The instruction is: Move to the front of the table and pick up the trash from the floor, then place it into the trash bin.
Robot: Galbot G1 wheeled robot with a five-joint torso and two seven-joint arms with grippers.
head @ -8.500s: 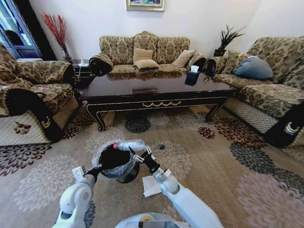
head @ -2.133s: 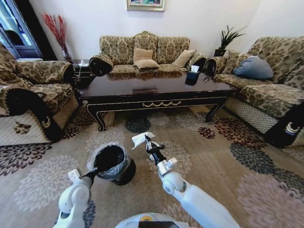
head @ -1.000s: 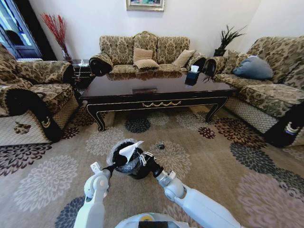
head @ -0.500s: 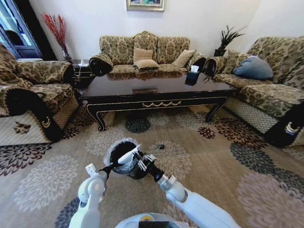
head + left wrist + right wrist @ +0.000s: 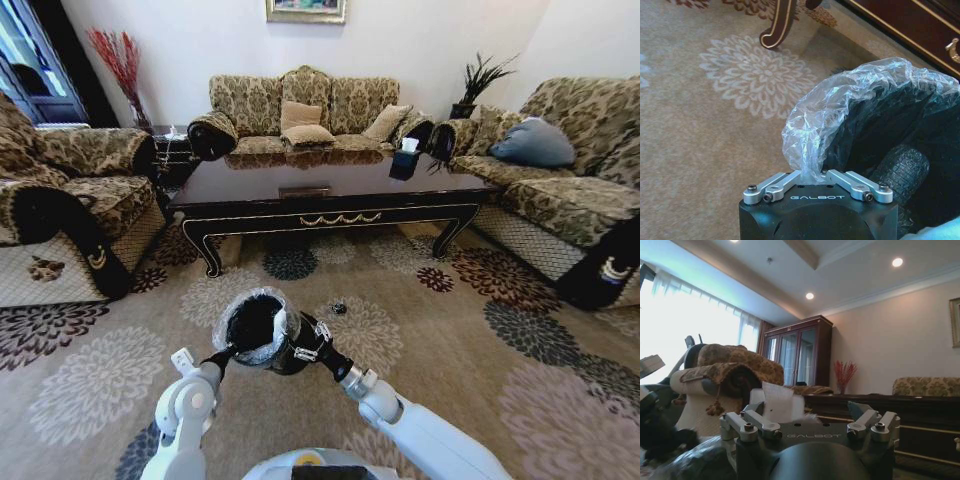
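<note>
The black trash bin (image 5: 252,325) with its crinkly clear liner hangs tilted above the carpet, and my left gripper (image 5: 214,356) is shut on its rim. In the left wrist view the left gripper (image 5: 811,173) pinches the liner of the trash bin (image 5: 875,125). My right gripper (image 5: 298,340) is at the bin's right rim. A white paper sheet (image 5: 281,322) sits in the bin's mouth. In the right wrist view my right gripper (image 5: 810,415) stands open, and the paper (image 5: 777,404) is just beyond one finger. A tiny dark bit (image 5: 339,308) lies on the carpet. The dark table (image 5: 330,185) stands ahead.
Patterned sofas stand on the left (image 5: 70,190), at the back (image 5: 300,115) and on the right (image 5: 580,170). A black tissue box (image 5: 405,160) sits on the table. The table's curved leg (image 5: 777,25) is close to the bin. Flowered carpet (image 5: 480,330) lies open to the right.
The white paper that stuck up from my right gripper over the bin's rim now sits lower, in the bin's mouth. The bin and my left arm have shifted slightly.
</note>
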